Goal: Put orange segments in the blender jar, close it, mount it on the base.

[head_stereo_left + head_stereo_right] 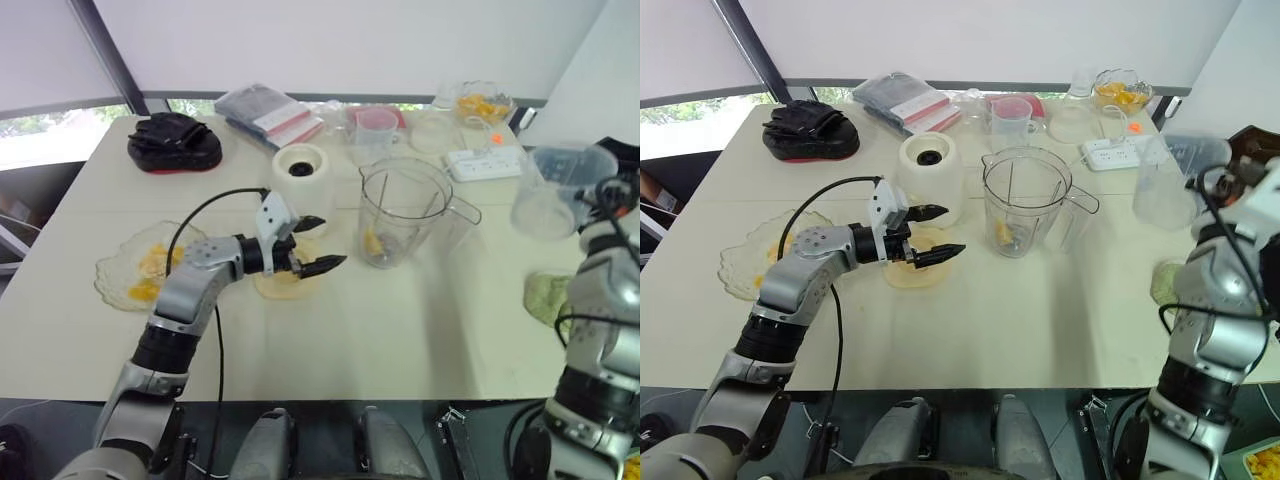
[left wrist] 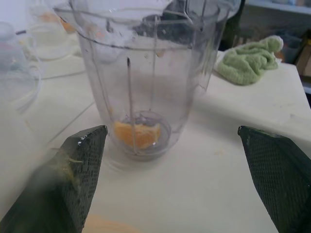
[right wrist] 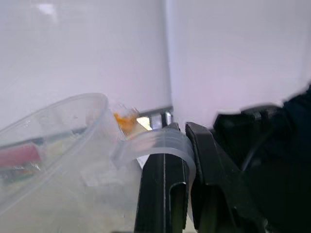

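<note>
The clear blender jar [image 1: 405, 205] stands upright mid-table with one orange segment [image 2: 137, 134] at its bottom. My left gripper [image 1: 322, 242] is open just left of the jar, pointing at it, with nothing between its fingers. It hovers over a pale yellow disc [image 1: 283, 286]. Behind it stands the white blender base [image 1: 302, 172]. More orange segments lie on a clear plate [image 1: 112, 283] at the left. At the right edge, my right gripper [image 3: 183, 133] is shut on the handle of a clear plastic cup [image 1: 558, 190], held off the table.
Along the far edge lie a black bundle [image 1: 173, 142], flat packets [image 1: 270, 113], a pink-lidded measuring cup [image 1: 372, 130], a glass bowl of orange pieces [image 1: 480, 103] and a power strip [image 1: 485, 163]. A green cloth [image 1: 548, 297] lies at the right.
</note>
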Tool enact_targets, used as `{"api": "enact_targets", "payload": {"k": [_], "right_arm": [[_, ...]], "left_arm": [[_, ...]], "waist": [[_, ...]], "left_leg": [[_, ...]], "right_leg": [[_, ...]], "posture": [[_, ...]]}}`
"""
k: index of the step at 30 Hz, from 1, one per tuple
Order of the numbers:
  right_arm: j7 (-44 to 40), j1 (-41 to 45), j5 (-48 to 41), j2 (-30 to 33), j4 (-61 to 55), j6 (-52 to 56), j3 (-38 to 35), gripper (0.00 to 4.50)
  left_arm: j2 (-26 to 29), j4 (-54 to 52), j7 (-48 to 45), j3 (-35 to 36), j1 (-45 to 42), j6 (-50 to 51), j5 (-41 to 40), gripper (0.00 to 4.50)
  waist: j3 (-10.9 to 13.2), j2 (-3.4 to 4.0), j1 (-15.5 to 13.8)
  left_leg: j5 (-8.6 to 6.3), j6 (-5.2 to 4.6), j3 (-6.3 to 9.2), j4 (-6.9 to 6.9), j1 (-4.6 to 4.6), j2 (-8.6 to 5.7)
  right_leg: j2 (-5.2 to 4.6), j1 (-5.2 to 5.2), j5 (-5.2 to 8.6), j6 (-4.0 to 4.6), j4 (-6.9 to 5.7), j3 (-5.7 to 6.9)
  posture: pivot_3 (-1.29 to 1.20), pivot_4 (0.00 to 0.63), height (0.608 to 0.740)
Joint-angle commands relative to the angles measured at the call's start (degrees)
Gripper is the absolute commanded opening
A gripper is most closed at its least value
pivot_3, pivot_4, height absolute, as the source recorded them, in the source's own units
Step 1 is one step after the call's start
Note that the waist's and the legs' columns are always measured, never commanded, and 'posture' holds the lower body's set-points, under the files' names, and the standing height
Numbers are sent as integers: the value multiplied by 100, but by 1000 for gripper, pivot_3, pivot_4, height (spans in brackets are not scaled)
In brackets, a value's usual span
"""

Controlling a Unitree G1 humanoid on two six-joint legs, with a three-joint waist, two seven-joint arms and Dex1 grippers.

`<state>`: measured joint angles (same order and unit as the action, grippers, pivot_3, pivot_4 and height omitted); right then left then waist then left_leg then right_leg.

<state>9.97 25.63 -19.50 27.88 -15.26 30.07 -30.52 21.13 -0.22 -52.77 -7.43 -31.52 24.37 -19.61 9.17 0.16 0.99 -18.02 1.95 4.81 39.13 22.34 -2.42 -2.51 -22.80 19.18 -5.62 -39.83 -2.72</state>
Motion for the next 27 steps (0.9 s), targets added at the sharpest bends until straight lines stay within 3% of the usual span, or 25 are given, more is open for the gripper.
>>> {"api": "enact_targets", "payload": {"k": [1, 11, 27], "right_arm": [[-473, 554, -3, 562, -175, 220, 301, 15], [-1805, 1057, 721, 1753, -222, 8, 1536, 15], [-2593, 739, 1898, 2037, -487, -740, 2065, 15]], "left_arm": [[-25, -295, -18, 125, -42, -56, -194, 4500], [-52, -538, 70, 229, 135, -31, -499, 4500], [-18, -458, 103, 161, 151, -127, -445, 4500]], "waist": [[0, 0, 3], [3, -5, -10], [7, -10, -22]], "left_leg": [[0, 0, 0, -1, 0, 0], [-2, -3, 1, -6, 10, 2], [3, 6, 0, -8, 13, 2]], "right_leg": [[0, 0, 0, 0, 3, 0], [-2, 3, 0, 0, 33, 3], [-4, 2, 0, -1, 42, 3]], "posture": [[0, 150, 740], [0, 150, 740], [0, 150, 740]]}}
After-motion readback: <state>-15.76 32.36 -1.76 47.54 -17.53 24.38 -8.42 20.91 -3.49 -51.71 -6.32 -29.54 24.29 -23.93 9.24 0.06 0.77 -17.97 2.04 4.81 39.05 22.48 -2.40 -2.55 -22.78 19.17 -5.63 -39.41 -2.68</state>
